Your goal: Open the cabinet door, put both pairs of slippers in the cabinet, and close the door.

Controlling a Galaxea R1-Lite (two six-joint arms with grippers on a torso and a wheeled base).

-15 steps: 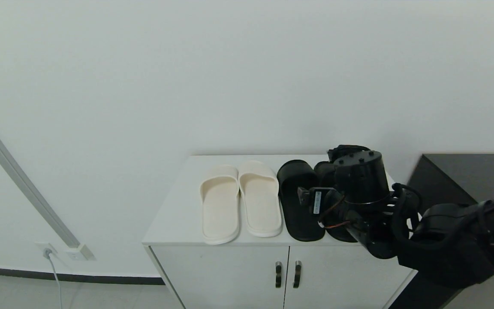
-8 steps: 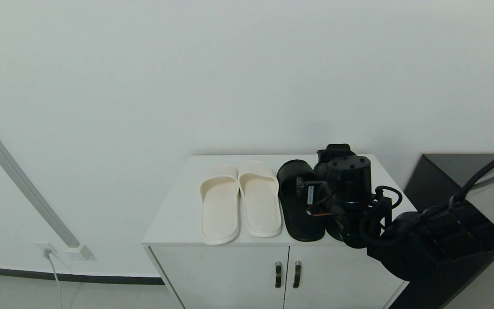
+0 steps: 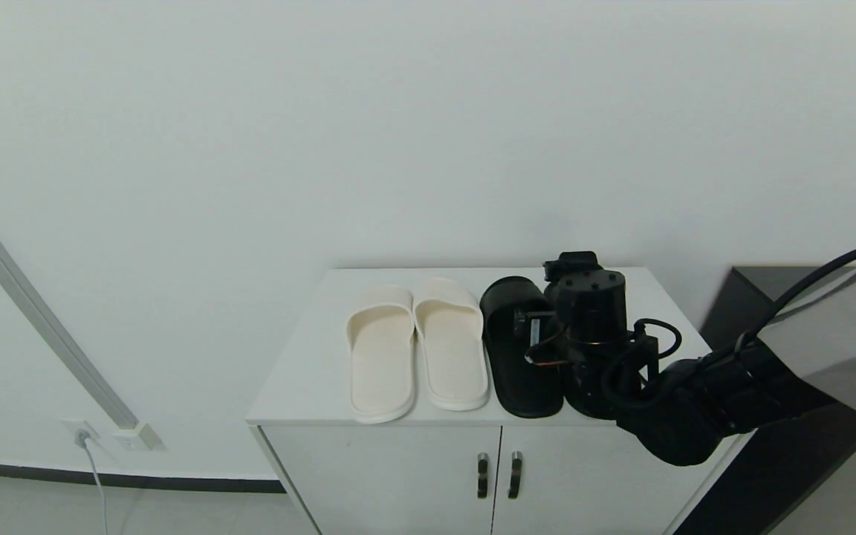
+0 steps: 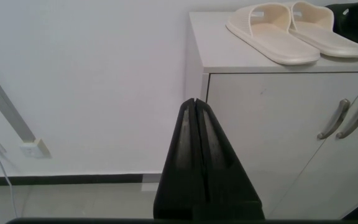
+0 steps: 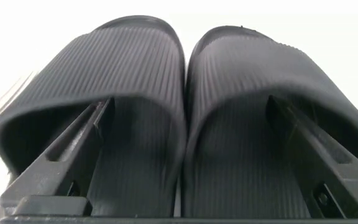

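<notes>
Black slippers (image 5: 129,87) lie side by side on the cabinet top (image 3: 309,371), and the right claw (image 5: 188,106) is pushed into them from the heel end. It is spread wide, with one of its fingers (image 5: 73,149) under each strap, and is gripping nothing. White slippers (image 3: 417,349) lie just beside the pair, to the claw's left. Below the claw, both cabinet doors are shut, their handles (image 3: 498,474) untouched. The left claw (image 4: 195,109), low and well off to that side, is clenched empty.

My worry is that closing would pinch only the inner strap walls, so one slipper could drop or nudge the white pair. With the doors shut, a lifted pair can't go inside the cabinet.
</notes>
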